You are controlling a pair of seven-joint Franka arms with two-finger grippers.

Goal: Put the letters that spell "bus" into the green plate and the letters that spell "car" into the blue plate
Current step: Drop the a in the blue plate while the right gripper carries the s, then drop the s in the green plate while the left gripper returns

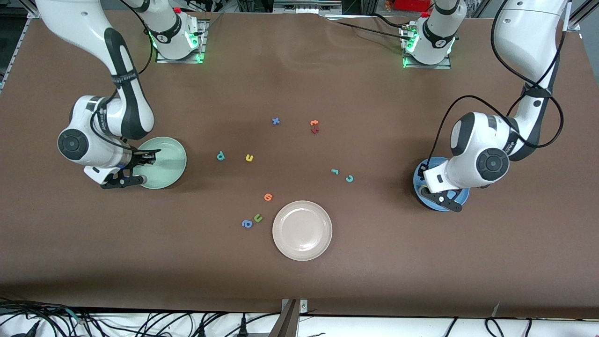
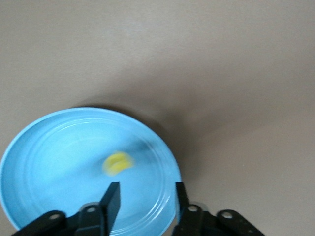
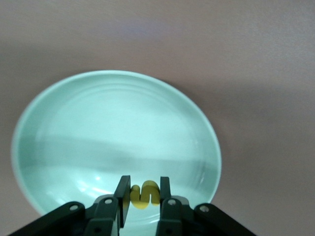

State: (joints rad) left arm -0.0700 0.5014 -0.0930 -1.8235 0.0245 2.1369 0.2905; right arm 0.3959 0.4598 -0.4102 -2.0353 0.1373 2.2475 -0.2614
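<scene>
Right pincer over the green plate, fingers closed on a yellow s held above the plate's floor; plate sits at the right arm's end of the worktop. Left pincer over the blue plate at the left arm's end, fingers parted with nothing between them, a blurred yellow letter in the plate under it. Mid-worktop: teal b beside yellow u, teal r beside teal c, and the beige plate nearest the front camera.
</scene>
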